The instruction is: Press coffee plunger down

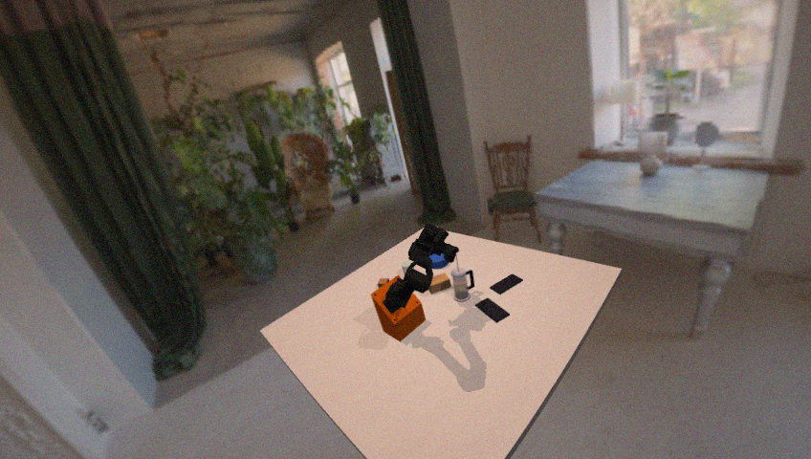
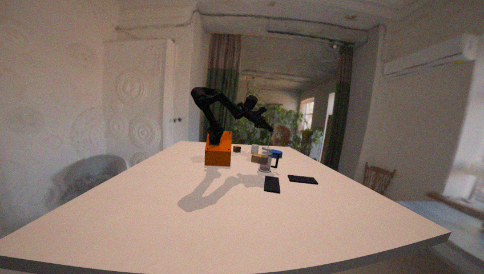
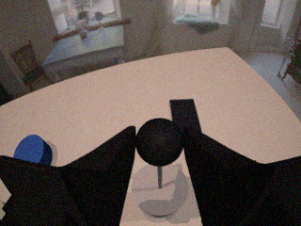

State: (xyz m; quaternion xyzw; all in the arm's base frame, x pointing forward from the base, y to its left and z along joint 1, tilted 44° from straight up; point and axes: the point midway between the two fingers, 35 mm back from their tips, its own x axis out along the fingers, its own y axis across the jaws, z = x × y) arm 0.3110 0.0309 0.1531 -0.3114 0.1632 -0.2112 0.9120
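Observation:
The coffee press [image 1: 461, 286] [image 2: 265, 165] stands upright on the table, a clear beaker with a black handle. Its thin plunger rod [image 1: 457, 261] [image 2: 269, 140] [image 3: 160, 178] stands far up out of the lid. The round black plunger knob [image 3: 160, 142] is between the fingertips in the wrist view. My gripper [image 1: 455, 251] [image 2: 271, 129] [image 3: 159, 132] is shut on the knob, one finger on each side, high above the beaker. In the top and exterior views the knob is hard to tell from the dark fingertips. The beaker's lower part is hidden in the wrist view.
A tan block [image 1: 440, 283] [image 2: 259, 157] lies close beside the press. A blue round object [image 1: 438, 261] [image 2: 275, 154] [image 3: 33, 150], a pale cup [image 2: 254, 148] and a small brown cube [image 2: 236, 149] are farther back. Two flat black slabs [image 1: 506, 283] [image 1: 492, 310] lie near the handle side.

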